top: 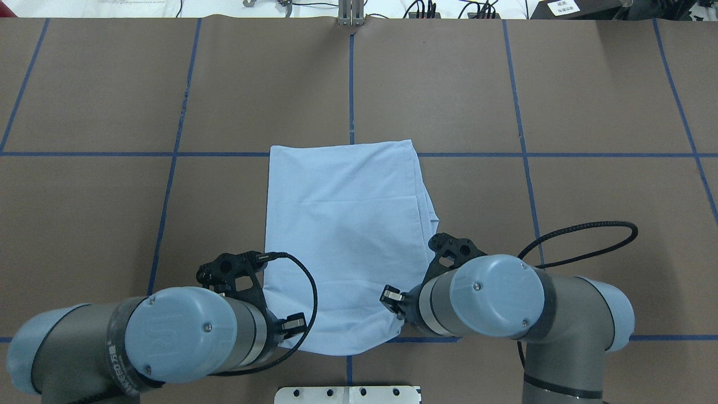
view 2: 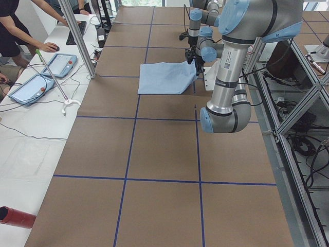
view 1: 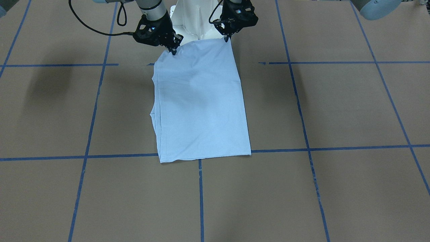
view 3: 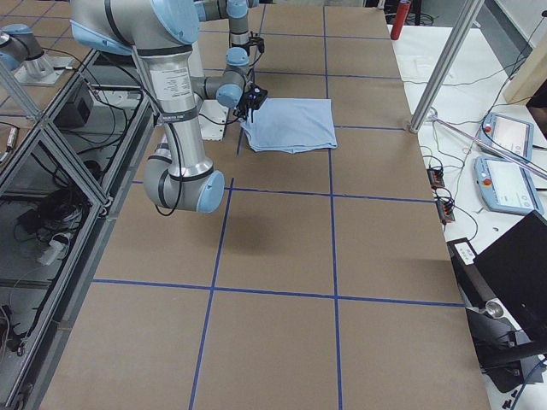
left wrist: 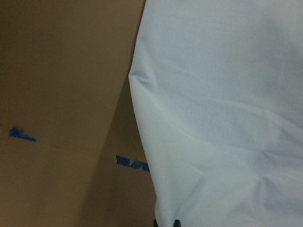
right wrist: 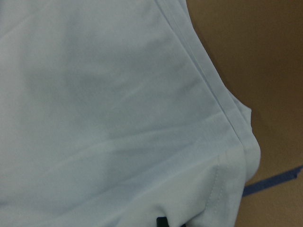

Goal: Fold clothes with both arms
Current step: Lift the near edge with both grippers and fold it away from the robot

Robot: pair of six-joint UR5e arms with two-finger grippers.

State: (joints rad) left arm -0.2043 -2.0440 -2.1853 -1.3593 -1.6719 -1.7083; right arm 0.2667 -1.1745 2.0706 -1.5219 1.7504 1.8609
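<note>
T-shirt point(view 1: 201, 104), corners pinched in both end effectors point(view 1: 227, 39) point(view 1: 173, 51)

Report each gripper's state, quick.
The left gripper: closed on a corner of the T-shirt.
The right gripper: closed on the T-shirt's other corner on the robot's side.

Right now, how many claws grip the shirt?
2. The left claw pinches one corner of the shirt at the edge nearest them; the right claw pinches the other.
</note>
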